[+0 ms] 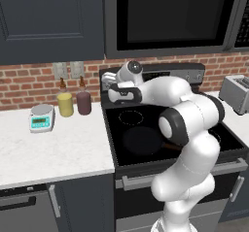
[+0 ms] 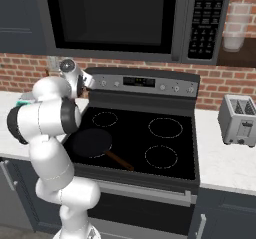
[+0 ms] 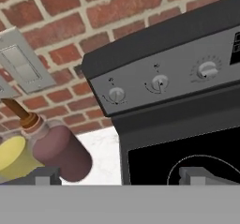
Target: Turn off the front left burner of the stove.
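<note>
The stove point(image 2: 131, 144) is black with a glass cooktop and a raised back panel point(image 3: 178, 54) carrying silver knobs. A black skillet point(image 2: 92, 142) with a brown handle point(image 2: 120, 161) sits on the front left burner and covers its ring. My gripper point(image 2: 89, 81) hovers at the left end of the back panel, above the rear left zone point(image 2: 105, 118). In the hand view my gripper point(image 3: 124, 176) is open, its tips wide apart with nothing between them. It faces the leftmost knob point(image 3: 116, 94), with a second knob point(image 3: 160, 82) and a third point(image 3: 207, 70) to the right.
A microwave point(image 2: 115, 18) hangs above the stove. A toaster point(image 2: 239, 119) stands on the right counter. On the left counter stand a yellow bottle point(image 1: 65, 104), a dark red bottle point(image 1: 83, 101) and a small scale point(image 1: 41, 118). Wall switch plates point(image 3: 18, 63) are on the brick.
</note>
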Tool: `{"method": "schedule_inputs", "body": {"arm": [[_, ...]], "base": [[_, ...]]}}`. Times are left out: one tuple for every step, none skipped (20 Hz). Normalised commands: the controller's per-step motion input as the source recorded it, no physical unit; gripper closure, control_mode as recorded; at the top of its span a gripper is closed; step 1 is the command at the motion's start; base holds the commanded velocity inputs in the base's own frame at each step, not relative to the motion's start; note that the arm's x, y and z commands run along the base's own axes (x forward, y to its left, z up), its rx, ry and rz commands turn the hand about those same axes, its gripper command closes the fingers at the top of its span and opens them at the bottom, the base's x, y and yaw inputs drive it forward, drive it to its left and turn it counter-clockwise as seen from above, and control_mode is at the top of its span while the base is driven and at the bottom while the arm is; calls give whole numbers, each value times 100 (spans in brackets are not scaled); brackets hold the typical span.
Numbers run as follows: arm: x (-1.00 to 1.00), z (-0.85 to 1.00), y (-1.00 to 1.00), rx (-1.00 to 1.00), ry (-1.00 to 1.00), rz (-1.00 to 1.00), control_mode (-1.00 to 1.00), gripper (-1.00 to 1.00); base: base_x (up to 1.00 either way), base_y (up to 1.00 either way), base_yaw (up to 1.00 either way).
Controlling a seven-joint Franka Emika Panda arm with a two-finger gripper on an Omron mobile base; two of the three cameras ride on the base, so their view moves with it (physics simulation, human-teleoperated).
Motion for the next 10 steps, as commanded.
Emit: {"method": "schedule_inputs", "body": {"arm": [[42, -9, 0, 0, -2, 0, -100, -100], [38, -7, 0, 0, -2, 0, -100, -100], [34, -5, 0, 0, 0, 0, -100, -100], [29, -4, 0, 0, 0, 0, -100, -100], [24, -4, 0, 0, 0, 0, -100, -100], [17, -3, 0, 0, 0, 0, -100, -100], [14, -2, 0, 0, 0, 0, -100, -100], [15, -4, 0, 0, 0, 0, -100, -100], [14, -5, 0, 0, 0, 0, -100, -100], [15, -6, 0, 0, 0, 0, -100, -100]], "base": [[0, 0, 0], [0, 0, 0], [0, 0, 0], [0, 0, 0], [0, 0, 0], [0, 0, 0], [0, 0, 0], [0, 0, 0], [0, 0, 0], [0, 0, 0]]}}
